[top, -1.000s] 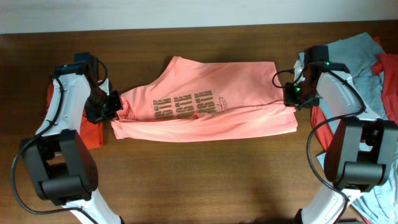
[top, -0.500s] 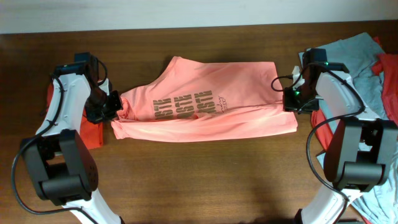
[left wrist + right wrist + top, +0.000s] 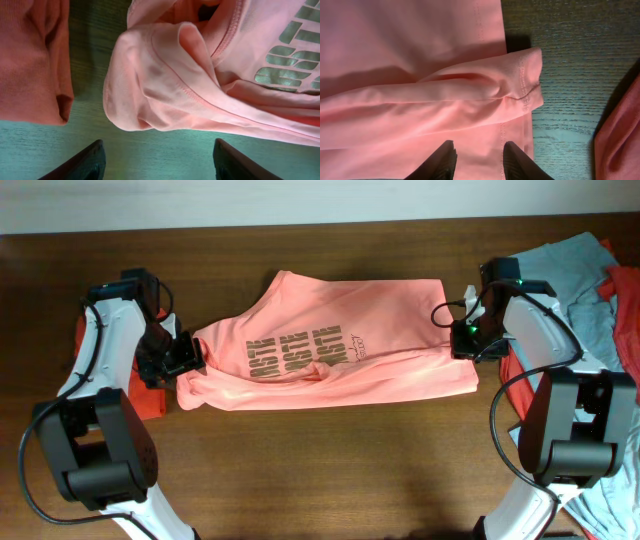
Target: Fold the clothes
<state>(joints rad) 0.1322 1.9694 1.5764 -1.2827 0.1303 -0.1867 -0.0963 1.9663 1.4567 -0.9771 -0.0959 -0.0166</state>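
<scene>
On the brown table (image 3: 320,470) the pink shirt (image 3: 330,355) lies half folded in the middle. My left pincer (image 3: 158,152) is wide open at its bunched end. My right pincer (image 3: 480,150) is a little open over the other end (both hold nothing). If I pinch only the top layer, the fold may slide crooked.

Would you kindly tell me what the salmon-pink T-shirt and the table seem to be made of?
The salmon-pink T-shirt looks like thin matte knit jersey, probably cotton or a blend: it bunches in soft folds, with stitched hems. The table looks like dark brown wood or wood-look laminate, slight sheen; fine grain lines show.
</scene>
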